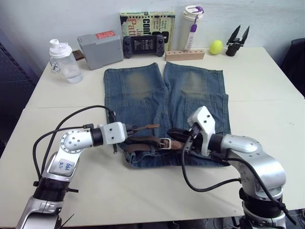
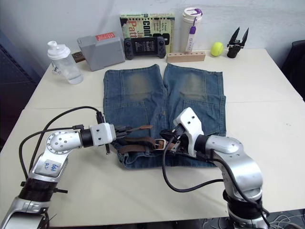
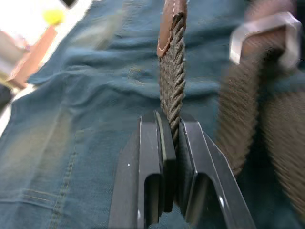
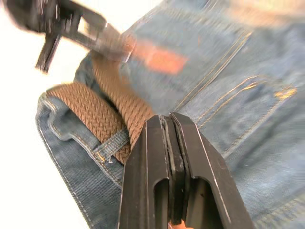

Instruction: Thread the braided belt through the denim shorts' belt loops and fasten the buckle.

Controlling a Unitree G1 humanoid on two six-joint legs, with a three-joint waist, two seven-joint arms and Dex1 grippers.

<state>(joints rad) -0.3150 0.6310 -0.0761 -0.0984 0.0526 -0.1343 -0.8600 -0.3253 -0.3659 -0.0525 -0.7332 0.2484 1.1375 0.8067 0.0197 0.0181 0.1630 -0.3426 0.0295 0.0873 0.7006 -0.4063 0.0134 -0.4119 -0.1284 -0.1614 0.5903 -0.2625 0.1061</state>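
The denim shorts (image 1: pixel 143 95) lie flat on the table with the waistband nearest me. Along that waistband runs the braided belt (image 1: pixel 143 141), and it passes under a belt loop (image 4: pixel 112 143). The buckle (image 1: pixel 165 143) rests at the middle of the waistband. At the waistband's left part, my left gripper (image 3: pixel 170 117) is shut on the belt just behind its leather tip (image 3: pixel 171 19), which it holds raised off the cloth. Right of the buckle, my right gripper (image 4: pixel 164 119) is shut where the belt reaches its fingertips.
Along the table's far edge stand a clear bottle (image 1: pixel 64 59), a grey box (image 1: pixel 101 47), a black game controller (image 1: pixel 144 45), a book (image 1: pixel 147 21), a wooden block (image 1: pixel 185 55), a white tumbler (image 1: pixel 192 26), a yellow ball (image 1: pixel 216 46) and a black tool (image 1: pixel 237 42).
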